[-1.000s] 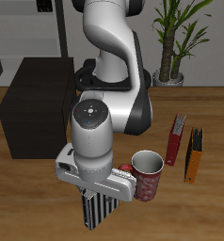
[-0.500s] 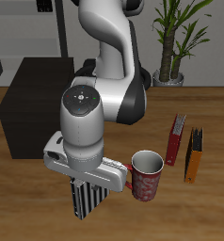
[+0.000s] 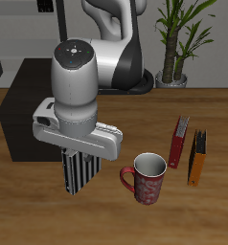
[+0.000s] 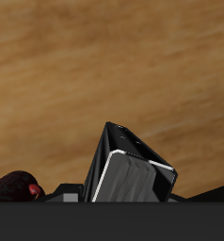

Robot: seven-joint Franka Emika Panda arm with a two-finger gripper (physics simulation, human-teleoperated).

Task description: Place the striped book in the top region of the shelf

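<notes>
My gripper (image 3: 79, 153) is shut on the striped book (image 3: 79, 173), a thin book with black and white stripes that hangs upright below the fingers, lifted off the table. The book also shows in the wrist view (image 4: 131, 172), seen edge-on between the jaws. The shelf (image 3: 28, 103) is a dark boxy unit with a flat top at the back of the table; the arm's wrist now overlaps its front side in the exterior view. The book's top end is hidden by the gripper body.
A dark red mug (image 3: 147, 179) stands on the table beside the lifted book; it also shows in the wrist view (image 4: 15, 185). A red book (image 3: 178, 141) and an orange-and-black book (image 3: 196, 157) stand farther along. A potted plant (image 3: 175, 43) stands at the back.
The gripper with the striped book has risen and moved away from the mug toward the shelf. The mug and the other books have not moved.
</notes>
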